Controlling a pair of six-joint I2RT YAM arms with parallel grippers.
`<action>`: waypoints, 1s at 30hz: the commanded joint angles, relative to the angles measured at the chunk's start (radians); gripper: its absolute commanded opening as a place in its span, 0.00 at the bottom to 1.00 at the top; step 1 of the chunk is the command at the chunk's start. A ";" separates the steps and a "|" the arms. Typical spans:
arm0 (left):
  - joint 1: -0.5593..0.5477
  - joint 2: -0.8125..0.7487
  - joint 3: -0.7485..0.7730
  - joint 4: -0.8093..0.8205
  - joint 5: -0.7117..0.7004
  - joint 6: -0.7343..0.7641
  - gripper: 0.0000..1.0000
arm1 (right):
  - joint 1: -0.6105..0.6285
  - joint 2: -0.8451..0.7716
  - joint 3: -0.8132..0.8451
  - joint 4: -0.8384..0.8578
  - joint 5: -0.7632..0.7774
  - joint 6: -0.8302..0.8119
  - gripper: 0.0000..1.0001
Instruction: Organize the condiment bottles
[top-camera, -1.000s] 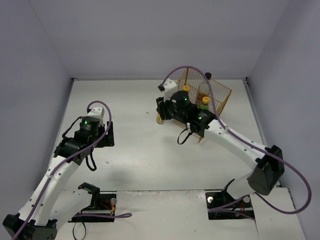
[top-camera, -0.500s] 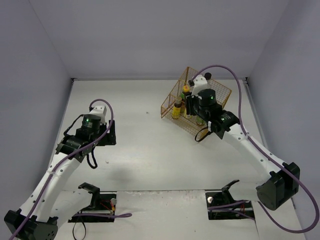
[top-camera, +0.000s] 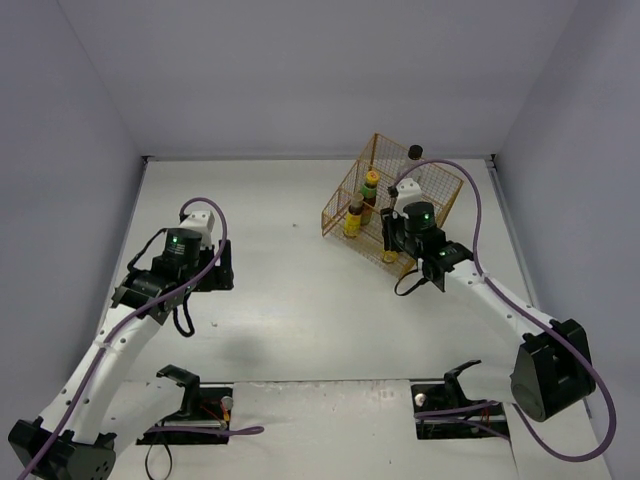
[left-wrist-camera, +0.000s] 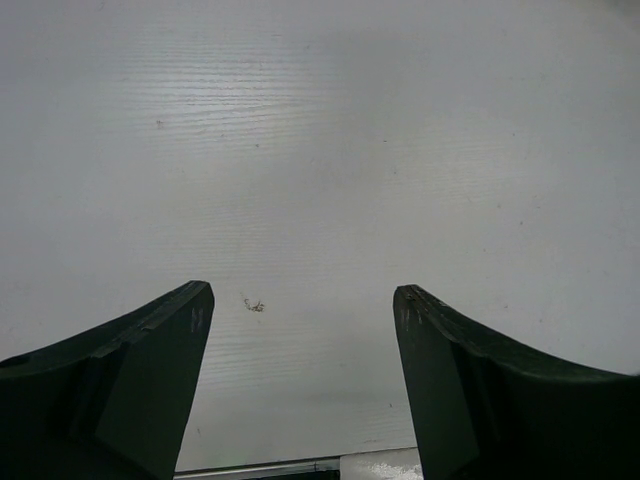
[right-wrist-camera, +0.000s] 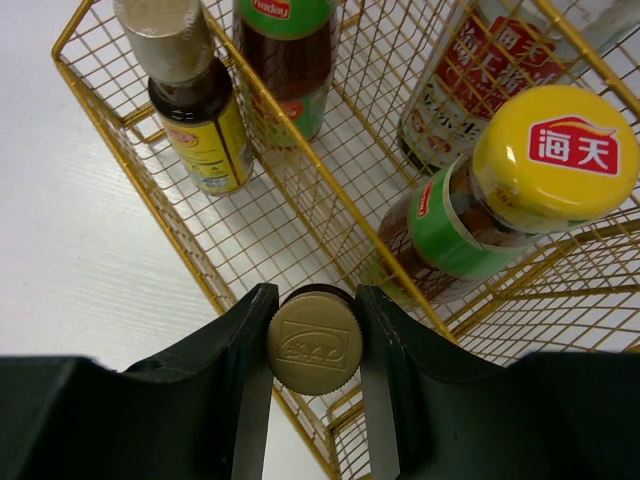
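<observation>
A gold wire basket (top-camera: 437, 188) stands at the back right and also shows in the right wrist view (right-wrist-camera: 300, 160). In it stand a short bottle with a yellow label (right-wrist-camera: 200, 120), a dark bottle with a green label (right-wrist-camera: 285, 60), a dark bottle with a yellow-orange cap (right-wrist-camera: 545, 150) and a tall clear bottle with a white-red label (right-wrist-camera: 480, 70). My right gripper (right-wrist-camera: 313, 330) is shut on the tan cap of another bottle (right-wrist-camera: 313, 345), held upright over the basket's near rim. In the top view the right gripper (top-camera: 392, 242) is at the basket's front. My left gripper (left-wrist-camera: 300, 300) is open and empty above the table.
The left arm (top-camera: 170, 262) hovers over the table's left side, far from the basket. The grey walls enclose the table on three sides. The arm mounts (top-camera: 195, 415) sit at the near edge.
My right gripper has carried the tan-capped bottle from the basket's left side, over the basket, to its near rim. The left arm has barely moved.
</observation>
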 joint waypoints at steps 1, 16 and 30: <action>0.003 -0.006 0.053 0.031 0.003 -0.002 0.73 | -0.026 -0.032 -0.014 0.162 -0.048 0.017 0.00; 0.003 -0.037 0.053 0.020 0.003 -0.009 0.73 | -0.030 0.001 -0.004 0.205 -0.120 0.068 0.11; 0.003 -0.063 0.048 0.020 0.022 -0.022 0.73 | -0.024 -0.056 0.059 0.110 -0.117 0.065 0.60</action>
